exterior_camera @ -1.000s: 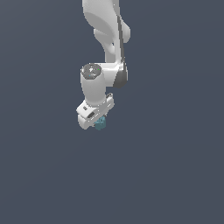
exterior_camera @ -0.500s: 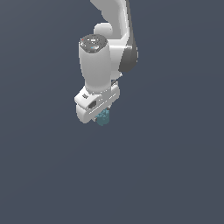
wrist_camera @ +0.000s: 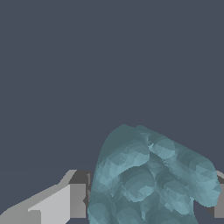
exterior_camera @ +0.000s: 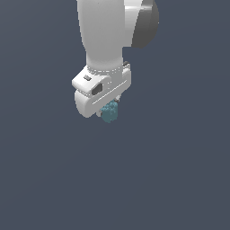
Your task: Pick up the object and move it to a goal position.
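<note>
Poking out beneath the white gripper [exterior_camera: 109,109], the object [exterior_camera: 110,112] is showing as a small teal-blue lump, far smaller than the hand above it. Seen from the wrist, the object [wrist_camera: 148,179] is bulging with rounded bumps, and a grey finger [wrist_camera: 78,199] is pressing against its side, clamping it.

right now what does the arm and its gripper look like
The arm is smooth, glossy white and rounded, with a dark grey cap at one joint. The gripper has a boxy white body with small dark slots on its side. In the wrist view, dark pads sit on light grey fingers. No cables or markings show.
</note>
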Motion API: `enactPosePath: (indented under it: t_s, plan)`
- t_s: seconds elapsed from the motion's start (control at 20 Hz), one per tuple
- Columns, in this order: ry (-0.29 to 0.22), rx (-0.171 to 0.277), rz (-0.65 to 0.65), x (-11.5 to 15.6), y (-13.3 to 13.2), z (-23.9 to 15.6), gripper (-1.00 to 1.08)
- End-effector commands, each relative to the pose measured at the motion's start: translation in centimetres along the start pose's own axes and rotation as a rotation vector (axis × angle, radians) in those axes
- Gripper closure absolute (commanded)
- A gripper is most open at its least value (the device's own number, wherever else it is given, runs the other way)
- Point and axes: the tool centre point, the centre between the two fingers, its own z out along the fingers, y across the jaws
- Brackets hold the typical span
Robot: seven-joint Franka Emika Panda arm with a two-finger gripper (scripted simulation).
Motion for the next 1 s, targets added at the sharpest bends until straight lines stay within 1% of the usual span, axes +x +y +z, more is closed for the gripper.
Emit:
enactPosePath:
  t_s: [0.0,0.45,0.95]
  plan:
    - [-0.001,0.001,0.0,0.8,0.2,-2.1,1.08]
    - [-0.001,0.001,0.001,3.2,0.9,-8.1,1.08]
    - [-0.001,0.001,0.002,5.2,1.5,-12.8,1.08]
